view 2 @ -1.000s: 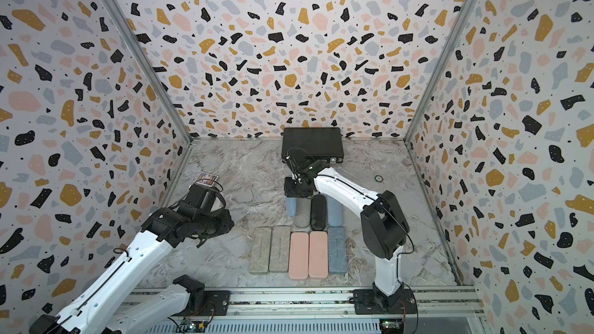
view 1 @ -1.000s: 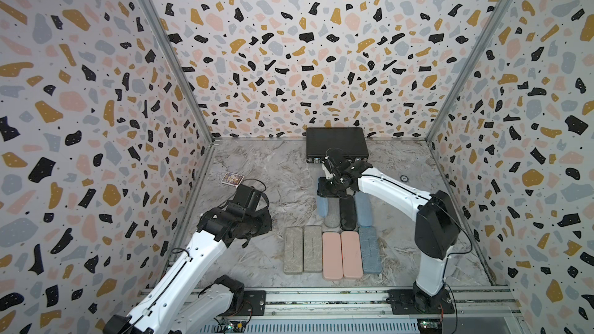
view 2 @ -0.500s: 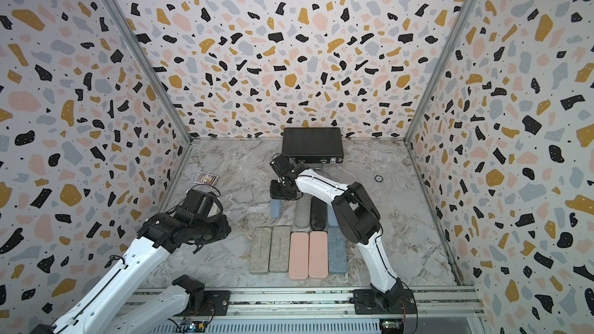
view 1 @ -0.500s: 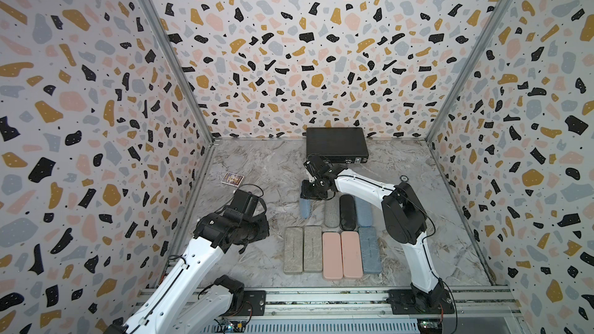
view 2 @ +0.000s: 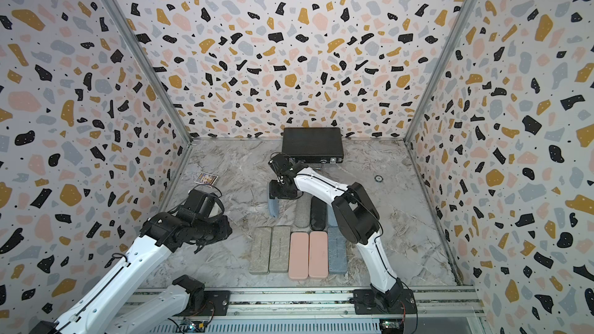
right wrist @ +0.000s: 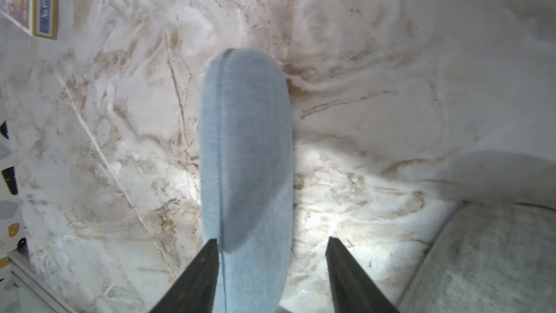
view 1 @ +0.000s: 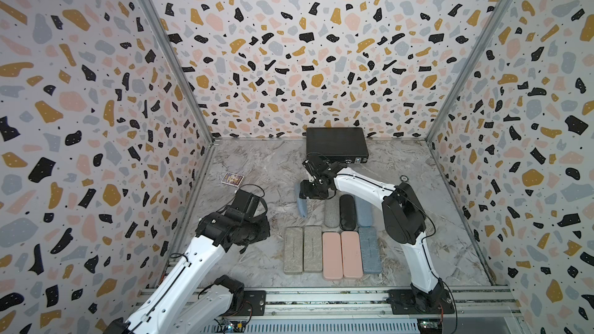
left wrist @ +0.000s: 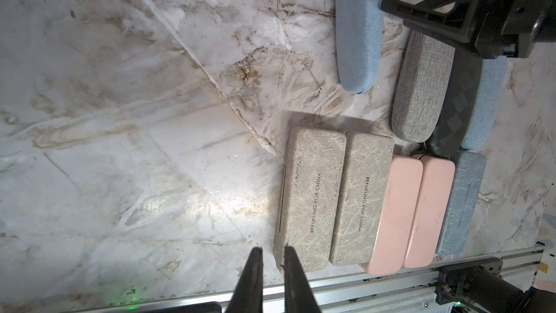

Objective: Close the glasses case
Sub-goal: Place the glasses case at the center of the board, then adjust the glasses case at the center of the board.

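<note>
2 fingers [right wrist: 198,269] of the right hand [right wrist: 270,240] stand wide astride the light-blue glasses case [right wrist: 246,133], neither clearly gripping it. The case lies on the desk [view 1: 257,162], seam apparently shut, just apart from the grey case [view 1: 331,213] in the row. Left hand [left wrist: 272,254] is narrow, empty and well off; this reads as the letting-go step, and the next move calls for a straight lift clear without nudging the case.
</note>
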Action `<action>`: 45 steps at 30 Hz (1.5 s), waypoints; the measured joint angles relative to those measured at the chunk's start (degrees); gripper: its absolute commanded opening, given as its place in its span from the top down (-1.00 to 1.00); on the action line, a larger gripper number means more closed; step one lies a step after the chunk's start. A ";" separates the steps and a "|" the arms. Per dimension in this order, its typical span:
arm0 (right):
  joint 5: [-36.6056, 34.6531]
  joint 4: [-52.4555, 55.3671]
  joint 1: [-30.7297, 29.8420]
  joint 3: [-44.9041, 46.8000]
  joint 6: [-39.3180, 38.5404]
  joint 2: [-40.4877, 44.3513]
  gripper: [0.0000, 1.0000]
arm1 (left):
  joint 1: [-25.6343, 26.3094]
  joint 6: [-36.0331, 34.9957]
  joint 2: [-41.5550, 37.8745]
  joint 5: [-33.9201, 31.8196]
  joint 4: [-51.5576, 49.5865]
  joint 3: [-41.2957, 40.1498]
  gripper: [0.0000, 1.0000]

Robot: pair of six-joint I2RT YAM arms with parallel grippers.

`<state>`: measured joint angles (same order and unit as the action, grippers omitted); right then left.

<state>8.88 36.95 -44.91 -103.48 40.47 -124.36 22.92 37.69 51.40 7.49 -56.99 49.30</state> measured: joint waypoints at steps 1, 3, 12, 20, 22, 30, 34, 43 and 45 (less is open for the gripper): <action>-0.68 0.48 0.00 0.00 -0.20 0.07 -0.25 | 0.00 0.02 0.02 0.02 0.00 0.00 0.64; -1.99 1.57 0.00 0.09 -0.70 0.48 -0.25 | -0.02 -0.09 0.17 0.02 0.02 0.00 0.60; -8.59 5.88 0.31 8.98 -3.28 16.50 -0.27 | -0.04 -1.60 8.46 0.04 0.07 3.89 0.08; -14.60 10.40 3.96 20.11 -6.08 36.26 -0.28 | -0.04 -4.17 28.83 1.51 4.42 14.21 0.11; -15.61 11.91 5.57 22.77 -7.13 39.95 -0.28 | -0.04 -4.61 34.36 2.34 5.29 17.20 0.12; -15.96 15.45 11.65 31.65 -10.10 48.61 -0.28 | 0.02 -5.01 48.37 4.81 9.55 27.39 0.00; -15.47 15.87 13.18 33.81 -11.19 49.77 -0.29 | 0.26 -4.81 52.13 5.66 11.04 31.10 -0.24; -14.34 16.04 14.91 35.08 -12.22 49.86 -0.29 | 1.92 -4.61 59.56 6.67 12.74 34.45 -0.24; -14.21 16.02 14.95 35.10 -12.24 49.86 -0.29 | 2.03 -4.59 59.95 6.71 12.90 34.45 -0.19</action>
<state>-5.32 52.97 -29.95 -68.38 28.23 -74.50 24.95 33.10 111.35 14.20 -44.10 83.74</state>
